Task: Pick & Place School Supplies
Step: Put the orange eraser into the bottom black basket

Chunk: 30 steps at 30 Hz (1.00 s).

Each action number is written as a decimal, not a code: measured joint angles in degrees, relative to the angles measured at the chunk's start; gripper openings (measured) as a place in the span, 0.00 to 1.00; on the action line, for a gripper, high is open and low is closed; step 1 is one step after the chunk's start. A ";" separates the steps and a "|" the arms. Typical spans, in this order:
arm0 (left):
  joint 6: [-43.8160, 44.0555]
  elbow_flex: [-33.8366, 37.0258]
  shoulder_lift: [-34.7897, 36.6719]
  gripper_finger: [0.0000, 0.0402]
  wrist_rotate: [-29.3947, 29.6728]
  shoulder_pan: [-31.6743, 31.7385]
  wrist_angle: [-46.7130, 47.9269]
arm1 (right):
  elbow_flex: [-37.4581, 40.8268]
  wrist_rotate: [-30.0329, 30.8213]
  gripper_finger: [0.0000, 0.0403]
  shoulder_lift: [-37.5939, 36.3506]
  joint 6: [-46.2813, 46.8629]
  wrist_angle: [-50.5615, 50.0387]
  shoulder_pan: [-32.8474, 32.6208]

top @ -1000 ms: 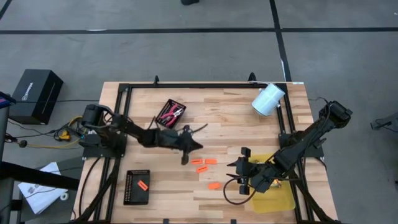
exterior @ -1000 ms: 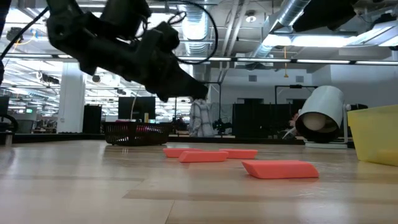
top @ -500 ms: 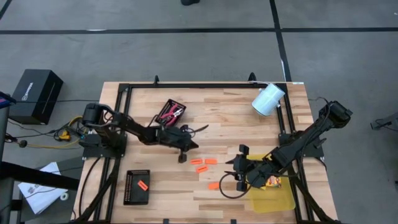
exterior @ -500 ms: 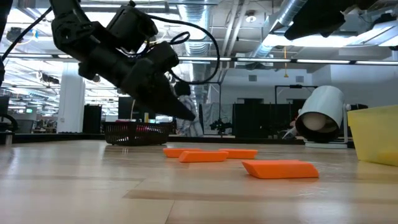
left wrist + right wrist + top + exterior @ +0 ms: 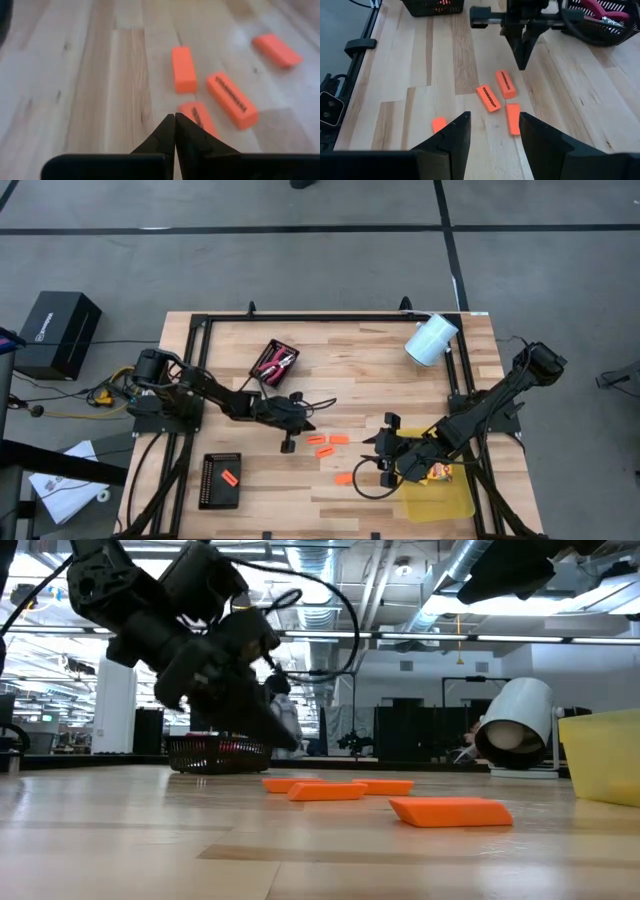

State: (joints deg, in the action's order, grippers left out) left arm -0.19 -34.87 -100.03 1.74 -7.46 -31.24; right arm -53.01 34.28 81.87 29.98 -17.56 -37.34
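Flanking the orange pieces [image 5: 329, 440]: mesh trays [image 5: 221, 481], yellow bin [image 5: 440, 498].

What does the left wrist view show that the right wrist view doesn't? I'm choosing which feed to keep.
Only the left wrist view shows the left pincer shut from behind. Only the right wrist view shows the open right pincer and two black mesh trays. Both show the cluster of three orange pieces on the wooden table.
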 joint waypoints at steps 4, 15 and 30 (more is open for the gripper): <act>0.37 0.00 -3.82 0.01 -0.61 0.00 -0.19 | 0.00 0.00 0.39 0.00 0.02 0.13 0.00; -0.91 0.02 -5.49 0.00 -0.68 -0.31 -4.87 | 0.00 -0.02 0.39 0.00 0.02 0.15 -0.02; -1.39 0.02 -3.12 0.01 -2.21 -0.39 -3.44 | 0.00 -1.51 0.39 0.00 0.02 0.07 -0.02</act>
State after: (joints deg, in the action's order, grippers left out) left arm -1.57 -34.85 -103.15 -0.47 -7.86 -34.69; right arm -53.01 32.77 81.87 30.00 -17.50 -37.36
